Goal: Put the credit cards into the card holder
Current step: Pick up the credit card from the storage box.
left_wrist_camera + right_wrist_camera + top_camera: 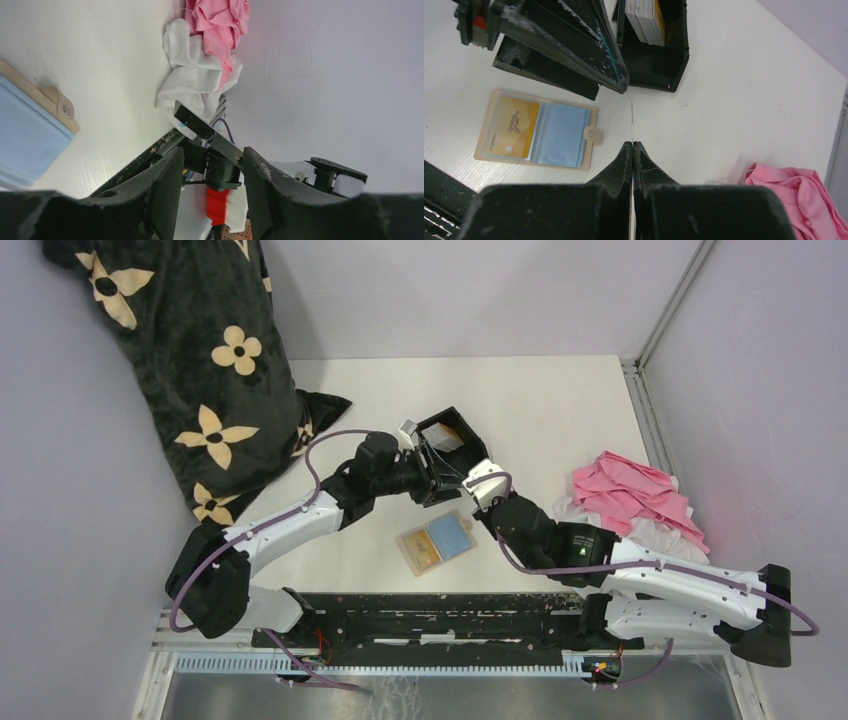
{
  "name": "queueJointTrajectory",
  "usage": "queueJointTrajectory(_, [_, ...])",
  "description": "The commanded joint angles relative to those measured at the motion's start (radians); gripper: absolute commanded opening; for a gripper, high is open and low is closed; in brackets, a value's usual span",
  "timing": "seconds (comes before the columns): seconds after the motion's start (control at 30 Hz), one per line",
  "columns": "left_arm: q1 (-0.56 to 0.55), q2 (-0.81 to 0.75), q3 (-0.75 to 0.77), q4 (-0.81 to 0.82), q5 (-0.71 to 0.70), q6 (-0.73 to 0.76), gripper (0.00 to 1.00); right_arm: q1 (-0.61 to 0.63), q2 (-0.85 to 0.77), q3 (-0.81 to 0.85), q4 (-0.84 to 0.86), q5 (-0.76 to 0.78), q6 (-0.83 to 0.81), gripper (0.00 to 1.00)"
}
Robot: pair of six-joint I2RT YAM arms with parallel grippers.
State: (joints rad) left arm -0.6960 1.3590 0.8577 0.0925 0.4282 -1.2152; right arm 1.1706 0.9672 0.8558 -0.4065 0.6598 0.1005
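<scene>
the card holder (482, 131) is laid open on the bench (734, 100) so the credit card (632, 120), pinched edge-on in the right gripper (632, 145), can be slotted in, while the left gripper (211, 155) is held spread.

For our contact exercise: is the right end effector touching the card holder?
Apart. Right wrist view shows bare table between the right end effector, pinching a card, and the card holder.

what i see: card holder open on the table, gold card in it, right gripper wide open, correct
No: the right gripper is shut on a thin card seen edge-on, as the right wrist view shows. The card holder does lie open on the table, gold card in it.
</scene>
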Motion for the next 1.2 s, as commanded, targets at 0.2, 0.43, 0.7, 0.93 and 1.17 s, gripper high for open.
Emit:
queueJointTrajectory(0.2, [0.012,0.034,-0.053,0.213,0.080,-0.277,0.56,0.131,0.072,0.032,0.135,0.200,-0.125,0.01])
queueJointTrajectory(0.43, [0.019,0.049,-0.062,0.244,0.092,-0.300,0.57,0.207,0.128,0.047,0.190,0.271,-0.194,0.01])
queueJointTrajectory(0.7, [0.021,0.052,-0.082,0.278,0.121,-0.308,0.55,0.258,0.157,0.051,0.238,0.325,-0.275,0.01])
queueJointTrajectory(0.93, [0.023,0.052,-0.112,0.337,0.173,-0.331,0.47,0.286,0.158,0.035,0.279,0.367,-0.337,0.01])
queueJointTrajectory(1.17, [0.023,0.061,-0.137,0.408,0.210,-0.349,0.31,0.297,0.181,0.036,0.296,0.389,-0.376,0.01])
